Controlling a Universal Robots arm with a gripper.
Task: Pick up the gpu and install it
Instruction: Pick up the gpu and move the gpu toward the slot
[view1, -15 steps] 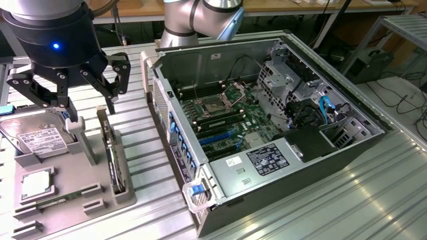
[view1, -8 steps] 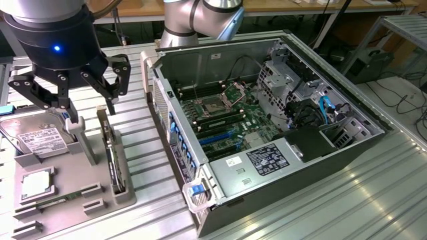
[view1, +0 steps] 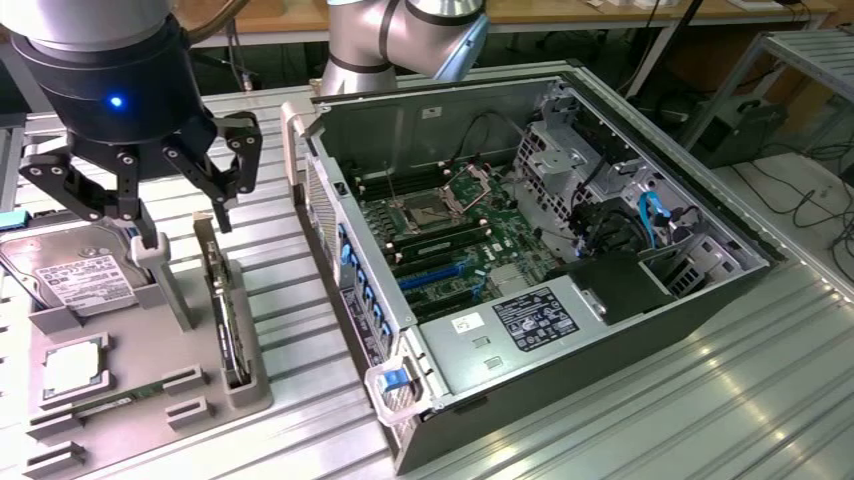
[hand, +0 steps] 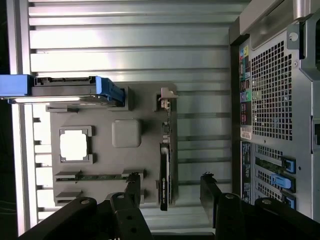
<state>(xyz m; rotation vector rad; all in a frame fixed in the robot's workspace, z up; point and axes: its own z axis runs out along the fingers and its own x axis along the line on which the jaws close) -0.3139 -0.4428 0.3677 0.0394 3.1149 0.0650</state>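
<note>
Gripper (view1: 182, 228) hung released above the grey holder tray (view1: 140, 360), jaws spread wide and grasping nothing. On that tray's side nearest the open computer case (view1: 441, 110), the gpu (view1: 224, 310) stood on edge in a slot, untouched, under the gap between the jaws.

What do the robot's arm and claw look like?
The arm is made of fat, rounded silver-grey tubes. The gripper is black, with jointed fingers hanging from a round black body that has a small glowing blue light.
</note>
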